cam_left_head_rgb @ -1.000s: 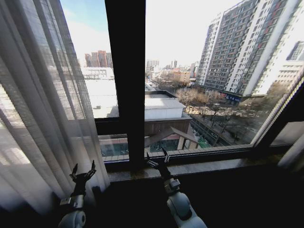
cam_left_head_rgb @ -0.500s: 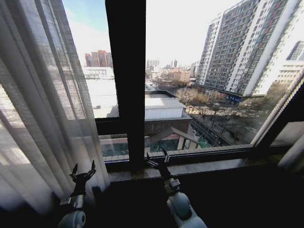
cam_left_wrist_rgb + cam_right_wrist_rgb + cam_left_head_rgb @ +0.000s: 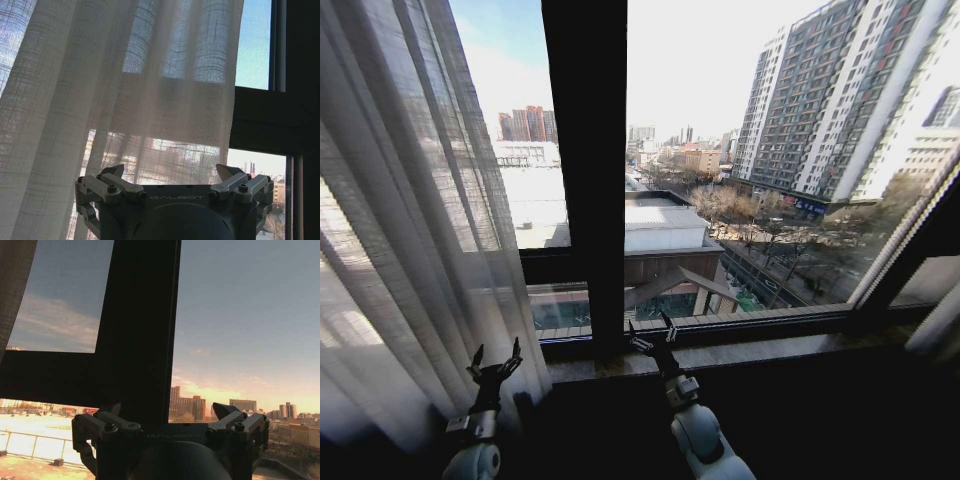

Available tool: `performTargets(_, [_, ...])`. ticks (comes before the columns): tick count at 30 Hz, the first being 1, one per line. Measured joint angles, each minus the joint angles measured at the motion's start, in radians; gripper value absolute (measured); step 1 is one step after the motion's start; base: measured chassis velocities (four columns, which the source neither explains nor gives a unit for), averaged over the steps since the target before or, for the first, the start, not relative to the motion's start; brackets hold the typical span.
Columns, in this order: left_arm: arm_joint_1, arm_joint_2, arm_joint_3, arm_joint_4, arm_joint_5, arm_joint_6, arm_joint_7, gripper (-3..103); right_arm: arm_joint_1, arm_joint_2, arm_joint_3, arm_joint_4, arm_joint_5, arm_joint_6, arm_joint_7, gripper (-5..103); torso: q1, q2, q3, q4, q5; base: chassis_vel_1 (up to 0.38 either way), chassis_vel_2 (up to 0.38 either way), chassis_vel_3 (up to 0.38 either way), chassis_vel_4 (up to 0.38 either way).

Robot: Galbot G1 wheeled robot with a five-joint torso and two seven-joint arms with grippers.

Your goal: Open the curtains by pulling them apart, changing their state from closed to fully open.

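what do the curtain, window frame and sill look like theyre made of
Curtain: sheer, loosely woven cream fabric, linen-like; the weave grid shows and buildings glow through it.
Window frame: dark, matte, smooth, probably painted metal, though backlight leaves that open.
Sill: brownish mottled slab with a slight sheen, possibly polished stone.

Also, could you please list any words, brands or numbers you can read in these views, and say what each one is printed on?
"GALBOT": embossed on the dark housing of the left pincer, facing the sheer white-cream pleated curtain.
Faint lettering on the right pincer housing: too dark to read.
A small sign on the tall grey apartment tower: too small to read.
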Motion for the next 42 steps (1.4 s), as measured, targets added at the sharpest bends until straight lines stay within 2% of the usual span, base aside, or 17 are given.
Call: performTargets(42, [0.0,0.0,0.0,0.0,0.0,0.0,0.0,100,0.0,0.0,0.0,0.0,0.0,0.001,0.0,100,0.0,0.0,0.0,0.0,0.0,0.0,0.0,0.0,0.0])
